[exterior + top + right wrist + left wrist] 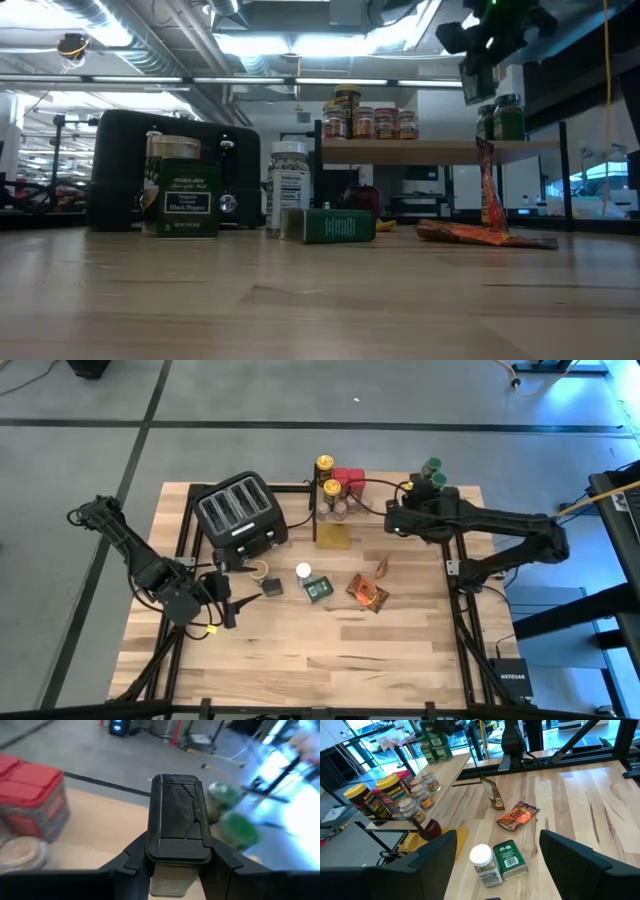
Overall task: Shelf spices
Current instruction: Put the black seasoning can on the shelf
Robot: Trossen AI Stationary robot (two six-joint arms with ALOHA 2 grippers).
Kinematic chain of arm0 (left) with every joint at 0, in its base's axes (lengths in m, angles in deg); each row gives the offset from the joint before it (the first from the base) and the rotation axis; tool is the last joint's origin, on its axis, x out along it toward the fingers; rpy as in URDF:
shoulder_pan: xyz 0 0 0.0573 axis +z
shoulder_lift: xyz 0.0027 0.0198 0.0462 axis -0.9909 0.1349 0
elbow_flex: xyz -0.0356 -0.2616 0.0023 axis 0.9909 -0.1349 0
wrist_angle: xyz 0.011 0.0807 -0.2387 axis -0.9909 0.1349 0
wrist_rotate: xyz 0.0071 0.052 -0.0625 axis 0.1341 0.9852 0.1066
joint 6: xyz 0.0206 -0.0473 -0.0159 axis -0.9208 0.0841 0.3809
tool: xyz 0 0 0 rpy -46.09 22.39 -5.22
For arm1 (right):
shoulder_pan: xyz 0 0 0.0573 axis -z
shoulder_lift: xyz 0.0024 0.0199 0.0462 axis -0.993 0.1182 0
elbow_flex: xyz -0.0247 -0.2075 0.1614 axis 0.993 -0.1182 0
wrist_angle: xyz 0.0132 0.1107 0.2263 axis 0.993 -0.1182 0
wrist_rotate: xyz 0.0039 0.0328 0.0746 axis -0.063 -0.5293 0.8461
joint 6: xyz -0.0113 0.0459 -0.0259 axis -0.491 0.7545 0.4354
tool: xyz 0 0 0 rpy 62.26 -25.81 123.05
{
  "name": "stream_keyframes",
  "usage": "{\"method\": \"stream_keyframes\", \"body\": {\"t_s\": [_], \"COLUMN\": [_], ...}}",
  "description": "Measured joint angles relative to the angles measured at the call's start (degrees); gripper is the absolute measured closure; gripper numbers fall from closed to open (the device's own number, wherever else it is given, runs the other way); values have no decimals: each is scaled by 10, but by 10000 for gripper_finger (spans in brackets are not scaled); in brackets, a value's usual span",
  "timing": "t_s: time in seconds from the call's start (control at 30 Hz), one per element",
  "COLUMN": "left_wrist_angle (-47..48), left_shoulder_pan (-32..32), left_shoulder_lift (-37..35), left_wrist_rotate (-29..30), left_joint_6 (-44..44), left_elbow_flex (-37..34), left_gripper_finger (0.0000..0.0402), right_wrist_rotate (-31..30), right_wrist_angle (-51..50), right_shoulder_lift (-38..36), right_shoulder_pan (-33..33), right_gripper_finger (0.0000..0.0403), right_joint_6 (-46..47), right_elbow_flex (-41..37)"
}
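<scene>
The shelf [430, 152] stands at the table's far edge, its plank carrying yellow-lidded jars [325, 463], red-lidded jars [347, 478] and green-lidded jars [432, 466]. My right gripper [393, 520] hangs above the plank between the red and green jars, shut on a black-lidded spice tin [177, 815]. On the tabletop lie a white-lidded jar [484, 862], a green tin [510, 861] and two foil packets [517, 815], [492, 795]. A dark tin [272, 586] stands in front of the toaster. My left gripper [497, 845] waits open at the table's left, nothing between its fingers. My right gripper pinches the black-lidded tin between its two fingers [134, 857], on the tin's two side walls just below the lid [172, 887]. It reaches in from the table's right side, slanting a little downward. The tin is lifted clear above the shelf plank, lid up.
A black four-slot toaster [240, 515] stands at the far left of the table. A yellow flat thing [335, 537] lies under the shelf's left end. Bare wood [330, 650] stretches along the near half of the table.
</scene>
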Motion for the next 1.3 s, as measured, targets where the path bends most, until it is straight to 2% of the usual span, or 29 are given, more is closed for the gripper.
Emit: {"method": "stream_keyframes", "body": {"t_s": [0.1, 0.2, 0.5, 0.83, 1.3], "left_wrist_angle": [0, 0, -2, -1, -1], "left_shoulder_pan": [0, 0, 4, 4, 4], "left_shoulder_lift": [0, 0, 0, 0, 1], "left_wrist_rotate": [0, 0, 1, 2, 2], "left_joint_6": [0, 0, -2, -2, 1], "left_elbow_flex": [0, 0, 0, 0, 0], "left_gripper_finger": [123, 123, 123, 123, 123], "right_wrist_rotate": [17, 23, 54, 46, 11], "right_wrist_angle": [79, 111, 231, 247, 247], "right_shoulder_lift": [-29, -46, -49, -49, -49], "right_shoulder_pan": [0, 20, 82, 117, 117], "right_gripper_finger": [275, 275, 264, 254, 251], "right_joint_6": [-34, -34, -67, -84, -86], "right_elbow_flex": [-60, -102, -178, -183, -183]}}
